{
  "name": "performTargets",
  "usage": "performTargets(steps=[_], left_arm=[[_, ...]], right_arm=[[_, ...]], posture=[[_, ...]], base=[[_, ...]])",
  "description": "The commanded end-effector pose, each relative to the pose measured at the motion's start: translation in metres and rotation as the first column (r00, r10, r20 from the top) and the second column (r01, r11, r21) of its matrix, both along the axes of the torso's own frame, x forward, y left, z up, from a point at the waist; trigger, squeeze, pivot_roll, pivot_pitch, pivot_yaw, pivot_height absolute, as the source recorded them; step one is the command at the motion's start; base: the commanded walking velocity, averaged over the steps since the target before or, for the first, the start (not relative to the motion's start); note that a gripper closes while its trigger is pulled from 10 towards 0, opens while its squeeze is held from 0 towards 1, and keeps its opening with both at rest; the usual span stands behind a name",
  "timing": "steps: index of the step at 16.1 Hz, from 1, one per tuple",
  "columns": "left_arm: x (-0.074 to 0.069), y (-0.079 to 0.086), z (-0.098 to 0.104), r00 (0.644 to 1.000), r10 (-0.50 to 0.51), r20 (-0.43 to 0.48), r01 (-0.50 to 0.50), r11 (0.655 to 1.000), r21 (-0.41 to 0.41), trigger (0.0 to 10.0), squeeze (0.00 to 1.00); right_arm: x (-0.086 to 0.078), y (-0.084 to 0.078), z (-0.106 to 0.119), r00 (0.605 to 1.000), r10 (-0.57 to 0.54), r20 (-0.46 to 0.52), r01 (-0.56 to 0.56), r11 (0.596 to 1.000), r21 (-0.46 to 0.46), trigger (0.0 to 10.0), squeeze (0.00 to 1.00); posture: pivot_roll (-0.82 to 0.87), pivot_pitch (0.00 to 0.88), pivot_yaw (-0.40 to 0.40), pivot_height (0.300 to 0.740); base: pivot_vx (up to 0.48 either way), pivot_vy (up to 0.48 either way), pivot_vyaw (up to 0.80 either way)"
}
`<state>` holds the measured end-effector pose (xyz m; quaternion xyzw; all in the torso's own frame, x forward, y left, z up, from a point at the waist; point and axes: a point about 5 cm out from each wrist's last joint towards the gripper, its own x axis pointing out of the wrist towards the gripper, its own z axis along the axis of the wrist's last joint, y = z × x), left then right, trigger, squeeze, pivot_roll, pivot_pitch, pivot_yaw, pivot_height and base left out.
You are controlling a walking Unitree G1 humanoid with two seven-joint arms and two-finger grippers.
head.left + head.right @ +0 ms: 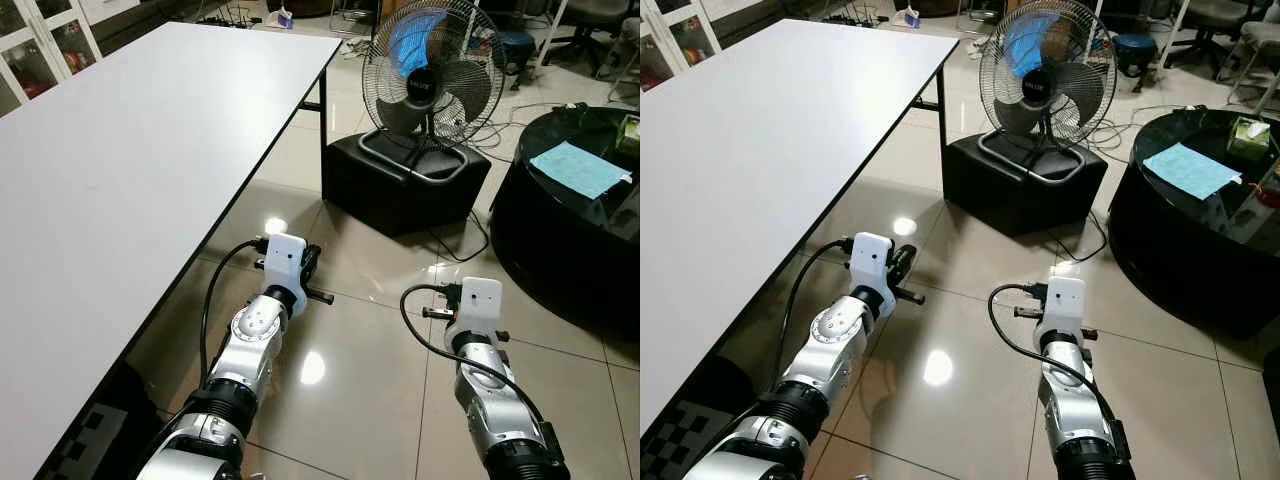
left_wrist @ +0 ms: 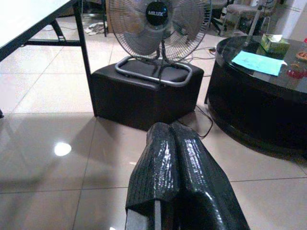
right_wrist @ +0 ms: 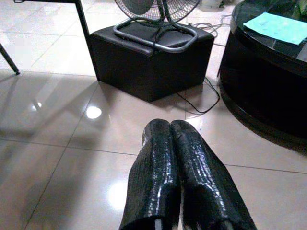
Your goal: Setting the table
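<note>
A long white table (image 1: 130,150) runs along my left, its top bare. Both arms reach forward and low over the tiled floor beside it. My left gripper (image 2: 169,127) is shut with nothing in it, its black fingers pressed together and pointing toward the fan. Its wrist (image 1: 285,262) hangs just off the table's near edge. My right gripper (image 3: 169,123) is shut and empty too, with its wrist (image 1: 476,305) further right over the open floor. No tableware is in sight.
A standing fan (image 1: 432,70) sits on a black box (image 1: 400,180) straight ahead, with cables (image 1: 470,235) trailing beside it. A round black coffee table (image 1: 570,220) at the right carries a blue sheet (image 1: 578,168) and a green box (image 1: 1250,135). Office chairs stand behind.
</note>
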<state>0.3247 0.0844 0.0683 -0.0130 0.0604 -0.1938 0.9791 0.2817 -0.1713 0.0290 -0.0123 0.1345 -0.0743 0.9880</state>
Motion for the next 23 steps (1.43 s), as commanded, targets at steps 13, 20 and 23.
performTargets(steps=[13,20,23], left_arm=[[0.0005,0.007,-0.001,1.0,0.01,0.004,-0.01,1.0,0.019,10.0,0.0],[0.0021,0.0065,0.0004,1.0,0.009,0.007,-0.009,1.0,0.019,10.0,0.0],[0.0025,0.0072,0.0005,1.0,0.01,0.007,-0.01,1.0,0.023,10.0,0.0]], right_arm=[[0.0019,0.0057,-0.0024,1.0,0.017,-0.011,-0.017,1.0,0.001,10.0,0.0],[0.0036,0.0068,-0.0006,1.0,0.025,-0.003,-0.025,1.0,-0.002,10.0,0.0],[0.0044,0.0075,0.0005,0.999,0.032,0.004,-0.031,0.999,-0.008,10.0,0.0]], posture=[[-0.09,0.0,0.043,0.74],[-0.09,0.0,0.043,0.74],[-0.09,0.0,0.044,0.74]], base=[[0.0,0.0,0.0],[0.0,0.0,0.0],[0.0,0.0,0.0]])
